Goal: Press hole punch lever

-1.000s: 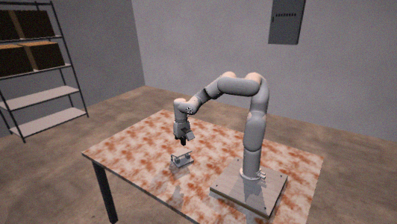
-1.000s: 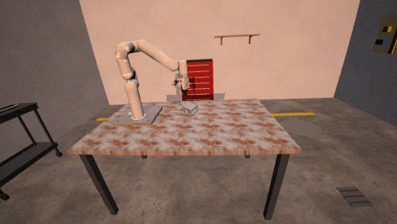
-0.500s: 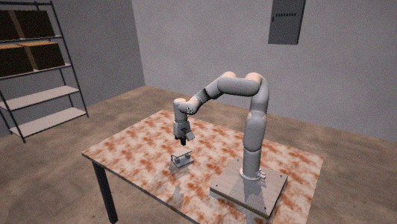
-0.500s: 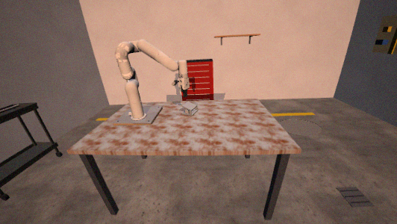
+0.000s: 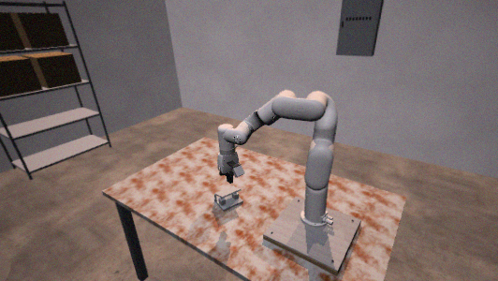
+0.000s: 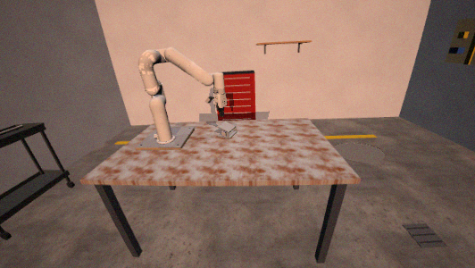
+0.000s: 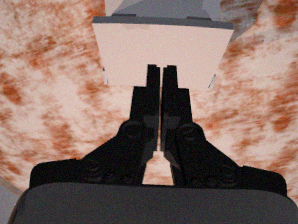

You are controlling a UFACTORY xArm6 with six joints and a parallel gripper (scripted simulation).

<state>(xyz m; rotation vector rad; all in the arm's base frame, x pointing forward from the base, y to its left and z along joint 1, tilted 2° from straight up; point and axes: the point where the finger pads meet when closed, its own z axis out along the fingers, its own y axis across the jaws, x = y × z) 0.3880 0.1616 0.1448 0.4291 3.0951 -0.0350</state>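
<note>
The grey hole punch [image 5: 228, 199] stands upright on the mottled table, with its lever raised at a slant. It also shows in the exterior view [image 6: 226, 129]. In the wrist view its pale lever plate [image 7: 162, 50] lies straight below my fingers. My gripper [image 5: 229, 178] hangs a short way above the lever, apart from it, pointing down. Its two black fingers are pressed together with nothing between them. In the exterior view the gripper [image 6: 220, 107] is above the punch.
The arm's base plate [image 5: 313, 236] sits on the table to the right of the punch. A metal shelf rack [image 5: 42, 84] stands far left on the floor. A red cabinet [image 6: 238, 95] stands behind the table, a black cart [image 6: 20, 165] to its left.
</note>
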